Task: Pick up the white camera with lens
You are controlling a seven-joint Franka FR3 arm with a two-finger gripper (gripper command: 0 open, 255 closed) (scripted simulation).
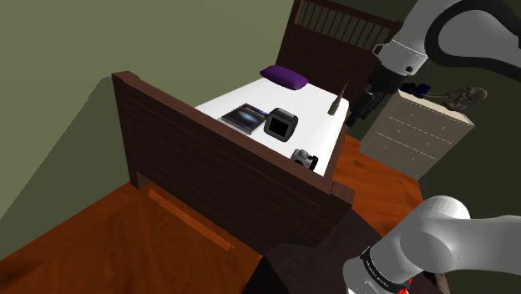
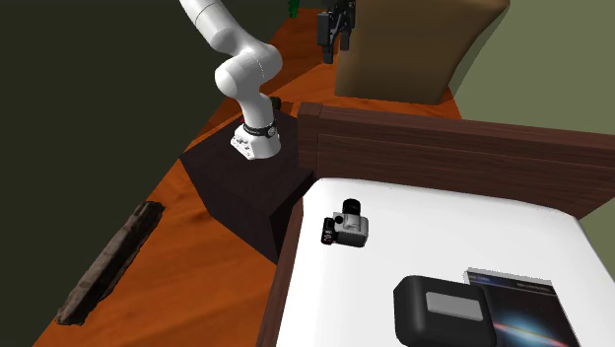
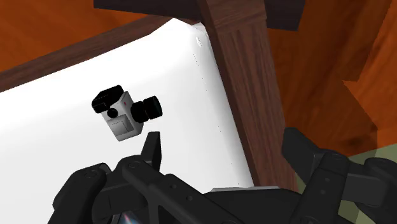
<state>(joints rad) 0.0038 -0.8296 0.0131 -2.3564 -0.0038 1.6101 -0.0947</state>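
The camera is small, with a light grey body, a black lens and a black top piece. It lies on the white bed near the corner by the dark wooden footboard. My gripper hangs high above the bed's side edge, well apart from the camera. Its fingers stand apart with nothing between them.
On the bed lie a black boxy device, a book, a purple pillow and a thin dark stick. A pale dresser stands beside the bed. A long dark object lies on the wooden floor.
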